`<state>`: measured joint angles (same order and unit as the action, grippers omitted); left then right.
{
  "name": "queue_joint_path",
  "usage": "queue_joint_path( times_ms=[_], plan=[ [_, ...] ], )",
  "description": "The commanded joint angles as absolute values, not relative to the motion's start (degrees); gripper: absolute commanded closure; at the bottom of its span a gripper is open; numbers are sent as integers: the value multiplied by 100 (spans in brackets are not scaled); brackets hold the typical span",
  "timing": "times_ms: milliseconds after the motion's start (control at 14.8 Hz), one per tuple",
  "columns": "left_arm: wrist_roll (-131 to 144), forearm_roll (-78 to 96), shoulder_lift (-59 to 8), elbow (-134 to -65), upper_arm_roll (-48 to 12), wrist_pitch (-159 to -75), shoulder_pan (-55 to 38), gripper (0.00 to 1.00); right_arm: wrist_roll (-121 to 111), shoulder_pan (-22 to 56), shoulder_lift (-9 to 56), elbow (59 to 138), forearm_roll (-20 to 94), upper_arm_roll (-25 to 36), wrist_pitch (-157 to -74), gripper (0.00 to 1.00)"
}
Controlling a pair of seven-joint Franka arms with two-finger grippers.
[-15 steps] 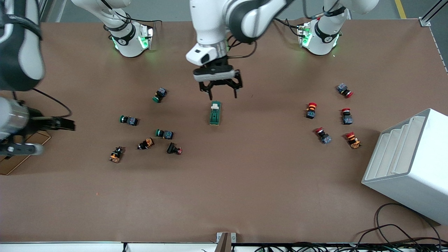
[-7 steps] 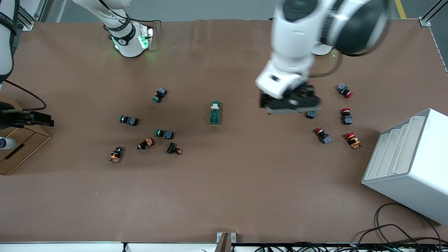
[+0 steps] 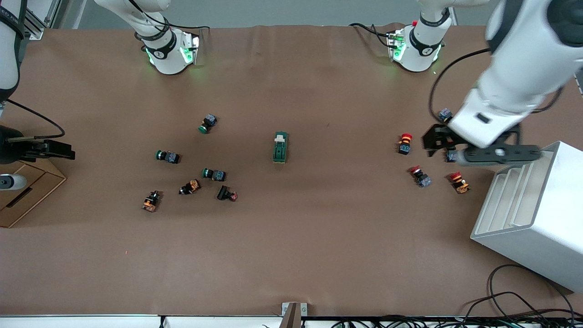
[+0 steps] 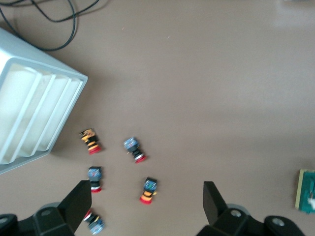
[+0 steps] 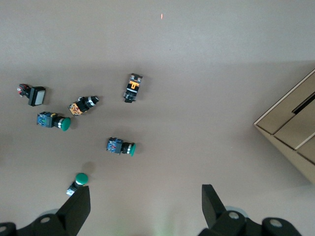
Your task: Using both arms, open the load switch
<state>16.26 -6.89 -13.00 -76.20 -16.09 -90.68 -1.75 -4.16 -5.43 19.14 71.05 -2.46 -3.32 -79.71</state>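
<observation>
Plainly, the load switch (image 3: 280,147) lies well apart from both grippers' jaws.

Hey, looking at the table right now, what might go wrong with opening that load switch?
1. The left claw hangs open over the red push buttons beside the white bin; coming down there it might knock one.
2. The load switch lies alone mid-table with neither claw at it, so a one-sided push may slide it.
3. The right claw waits open by the cardboard box, a long reach away.
</observation>
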Motion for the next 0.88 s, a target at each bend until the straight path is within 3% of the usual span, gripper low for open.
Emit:
queue_joint_path(
  times_ms=[0, 135, 337, 810],
  plan=[
    [1074, -378, -1143, -7664, -1652, -8895, 280, 0, -123, -545, 1617, 7207, -88, -360, -7866, 0],
    [827, -325, -775, -7909, -1356, -8895, 150, 0, -167, -536, 1582, 7207, -79, -387, -7814, 0],
    [161, -63, -142, -8594, -433, -8895, -272, 0, -229, -536, 1564, 7225, 123, -378, -7638, 0],
    [53, 18, 307, -8780, -343, -8499, -246, 0, -185, -220, 1538, 7207, 35, -203, -7612, 0]
  ],
)
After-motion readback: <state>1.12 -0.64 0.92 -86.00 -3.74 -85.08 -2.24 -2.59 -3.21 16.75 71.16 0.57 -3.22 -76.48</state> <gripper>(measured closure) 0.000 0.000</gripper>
